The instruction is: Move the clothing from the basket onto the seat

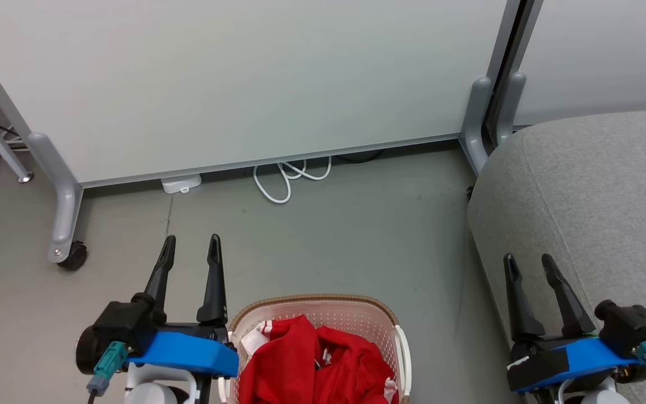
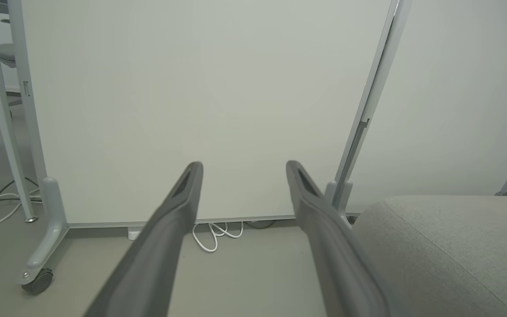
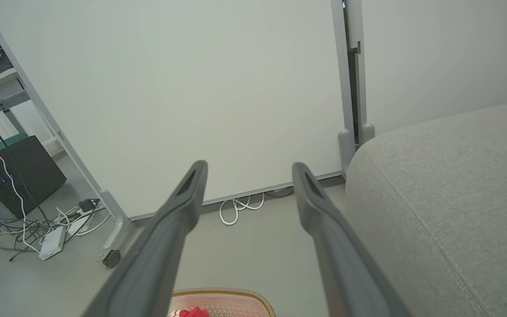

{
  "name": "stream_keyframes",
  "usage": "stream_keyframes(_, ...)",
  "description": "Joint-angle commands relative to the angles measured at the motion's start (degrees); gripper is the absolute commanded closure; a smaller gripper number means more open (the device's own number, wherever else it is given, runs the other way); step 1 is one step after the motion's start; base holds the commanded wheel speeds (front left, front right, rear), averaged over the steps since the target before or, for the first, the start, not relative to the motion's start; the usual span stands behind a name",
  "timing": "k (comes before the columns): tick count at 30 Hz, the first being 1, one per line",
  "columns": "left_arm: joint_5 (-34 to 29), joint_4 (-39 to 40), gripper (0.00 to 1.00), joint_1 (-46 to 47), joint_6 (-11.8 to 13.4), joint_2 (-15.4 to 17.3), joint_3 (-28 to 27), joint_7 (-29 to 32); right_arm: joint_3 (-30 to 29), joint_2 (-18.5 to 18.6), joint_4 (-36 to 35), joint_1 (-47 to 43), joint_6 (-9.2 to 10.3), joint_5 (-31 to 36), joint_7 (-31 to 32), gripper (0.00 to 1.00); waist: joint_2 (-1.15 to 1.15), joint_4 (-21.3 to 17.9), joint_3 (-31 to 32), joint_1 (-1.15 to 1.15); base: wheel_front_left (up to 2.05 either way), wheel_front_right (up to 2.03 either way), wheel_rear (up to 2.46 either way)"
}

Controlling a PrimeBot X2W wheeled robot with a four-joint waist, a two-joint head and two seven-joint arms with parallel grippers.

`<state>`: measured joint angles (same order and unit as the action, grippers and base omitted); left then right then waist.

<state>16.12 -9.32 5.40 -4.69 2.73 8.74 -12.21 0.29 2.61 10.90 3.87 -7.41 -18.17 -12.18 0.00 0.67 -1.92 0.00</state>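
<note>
Left gripper [image 1: 192, 238] and right gripper [image 1: 527, 258] gape empty, flanking the basket [image 1: 312, 298].
Dive deep into the clothing [image 1: 312, 365] before you close.

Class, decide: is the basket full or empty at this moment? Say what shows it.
Holding clothes, not empty: red clothing lies bunched inside the basket, rising about to its rim.
</note>
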Motion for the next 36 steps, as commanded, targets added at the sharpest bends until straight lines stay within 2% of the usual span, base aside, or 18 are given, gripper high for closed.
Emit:
stream_keyframes(1, -1.37, 0.03, 0.00, -0.02, -0.26, 0.22, 0.37, -0.58, 0.16, 0.40, 0.00, -0.36, -0.11, 1.52, -0.65, 0.00, 0.00, -0.02, 0.08, 0.00, 0.00, 0.00, 0.00)
stream_keyframes(20, -8.32, -0.74, 0.00, -0.71, -0.39, 0.22, 1.39, -2.52, 0.14, 0.43, 0.71, -1.12, -0.12, 9.22, -2.55, 0.00, 0.00, 0.08, 0.03, 0.00, 0.00, 0.00, 0.00)
stream_keyframes(26, -8.48, -1.45, 0.00, -0.71, -0.80, 0.21, 1.38, -3.12, 0.30, 0.43, 1.05, -1.33, -0.09, 11.42, -3.16, 0.00, 0.00, 0.07, -0.10, 0.00, 0.00, 0.00, 0.00)
stream_keyframes(36, -6.66, -2.61, 0.00, -0.55, -1.45, 0.20, 1.07, -3.07, 0.05, 0.42, 1.80, -1.01, -0.09, 10.96, -3.12, 0.00, 0.00, 0.07, -0.17, 0.00, 0.00, 0.00, 0.00)
